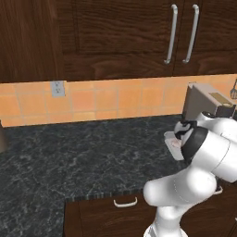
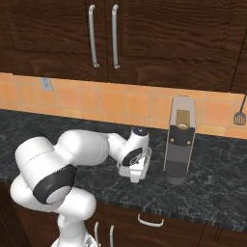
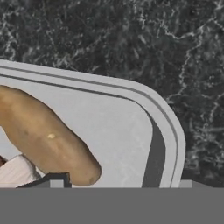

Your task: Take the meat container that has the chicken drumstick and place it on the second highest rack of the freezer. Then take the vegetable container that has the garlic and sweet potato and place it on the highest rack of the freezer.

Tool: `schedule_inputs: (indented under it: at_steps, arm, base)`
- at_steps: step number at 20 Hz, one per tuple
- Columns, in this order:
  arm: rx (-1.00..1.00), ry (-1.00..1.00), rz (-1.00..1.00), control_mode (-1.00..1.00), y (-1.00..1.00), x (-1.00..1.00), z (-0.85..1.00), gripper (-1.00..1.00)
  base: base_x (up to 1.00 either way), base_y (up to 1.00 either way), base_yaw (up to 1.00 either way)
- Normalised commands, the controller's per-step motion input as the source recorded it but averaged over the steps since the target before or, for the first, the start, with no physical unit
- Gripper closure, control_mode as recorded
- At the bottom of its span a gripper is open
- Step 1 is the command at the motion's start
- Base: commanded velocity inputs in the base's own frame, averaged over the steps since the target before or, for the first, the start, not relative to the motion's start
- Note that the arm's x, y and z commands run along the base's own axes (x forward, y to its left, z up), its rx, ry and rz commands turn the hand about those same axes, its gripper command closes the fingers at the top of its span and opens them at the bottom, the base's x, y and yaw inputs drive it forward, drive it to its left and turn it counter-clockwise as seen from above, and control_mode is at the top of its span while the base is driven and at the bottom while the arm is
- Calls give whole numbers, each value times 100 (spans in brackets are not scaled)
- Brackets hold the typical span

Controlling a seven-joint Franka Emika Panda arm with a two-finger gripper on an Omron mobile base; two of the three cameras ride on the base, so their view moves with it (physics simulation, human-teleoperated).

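The hand [image 3: 120, 181] points down at the bench [image 3: 131, 39]. Its two dark tips stand wide apart across one rounded corner of the vegetable container [image 3: 166, 118], and nothing is clamped between them. From the right base camera the hand [image 2: 137, 172] hangs low over the dark speckled stone, just left of a tall grey coffee machine [image 2: 179, 144]. That view shows only part of the container under the hand.

The hand camera gives more of it. The container is a shallow pale grey tray with a stepped double rim, lying flat on the bench. The sweet potato [image 3: 48, 135] lies in it: a smooth orange-tan root with one pale fleck on its skin, its blunt end close to the nearer finger tip. Tucked against it at the picture's lower left is the garlic [image 3: 15, 173], a whitish bulb cut off by the frame.

From the left base camera, the coffee machine [image 1: 203, 99] shows at the far right, behind the arm. A wall socket [image 1: 58, 88] sits in the orange tiles, and a drawer pull [image 1: 125, 202] shows below the bench edge. The right base view adds a spatula [image 2: 240, 116] hanging on the tiles. Dark wood cupboards [image 2: 144, 43] run above.
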Motion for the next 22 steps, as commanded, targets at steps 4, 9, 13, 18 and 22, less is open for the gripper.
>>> schedule_inputs:
  at_steps: [4,9,13,18,22]
  arm:
    - [0,10,0,-100,2,0,-42,-100]
    - [0,0,0,-100,1,-9,-19,-100]
    - [0,-5,0,-100,0,-16,0,-100]
    - [0,2,0,-100,0,-14,-1,-100]
    - [0,18,0,-100,0,-4,0,-100]
  base:
    - [0,0,0]
    - [0,0,0]
    - [0,0,0]
    - [0,0,0]
    - [0,0,0]
